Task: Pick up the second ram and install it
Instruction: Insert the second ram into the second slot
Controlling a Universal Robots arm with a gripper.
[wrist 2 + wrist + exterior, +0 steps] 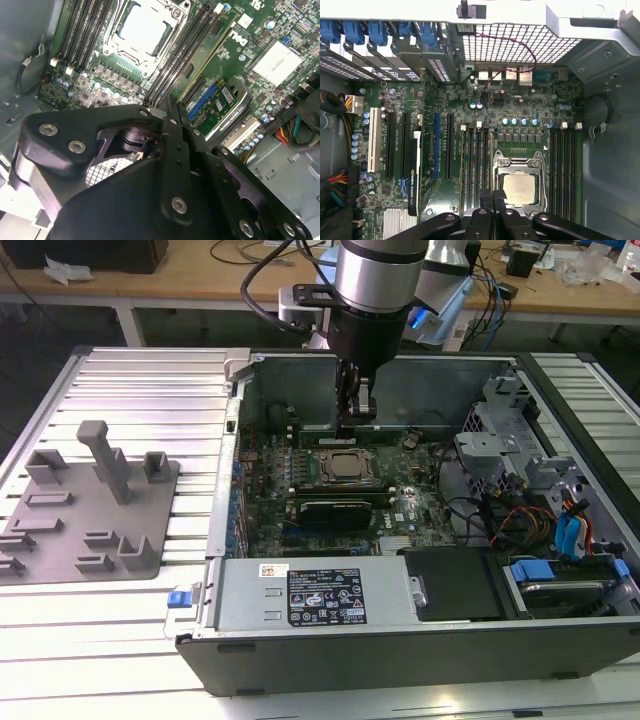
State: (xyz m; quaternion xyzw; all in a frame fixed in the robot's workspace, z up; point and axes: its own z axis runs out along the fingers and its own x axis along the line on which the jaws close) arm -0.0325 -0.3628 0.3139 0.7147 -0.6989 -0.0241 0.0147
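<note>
Gripper: I see the gripper (357, 418) lowered inside the open case (420, 655), hanging above the board.
Fingers: in both wrist views the two black fingers (487, 200) lie flat against each other, with only a thin seam between them.
Tips: in the second wrist view the gripper (171, 105) points down at the slot bank beside the processor (142, 27); in the first wrist view the gripper (493, 192) sits over the edge of that bank, with the processor (519, 189) just to one side of it.
Ram: the ram (210, 52) is a thin green stick standing on edge. It runs straight away from the fingertips.
Contact: I cannot tell whether the tips touch the ram or hang just clear of it.
Card: the black card (335, 510) lies past the ram, on the side away from the processor.
Holder: the grey holder (60, 530) sits outside the case, well apart from the gripper.
</note>
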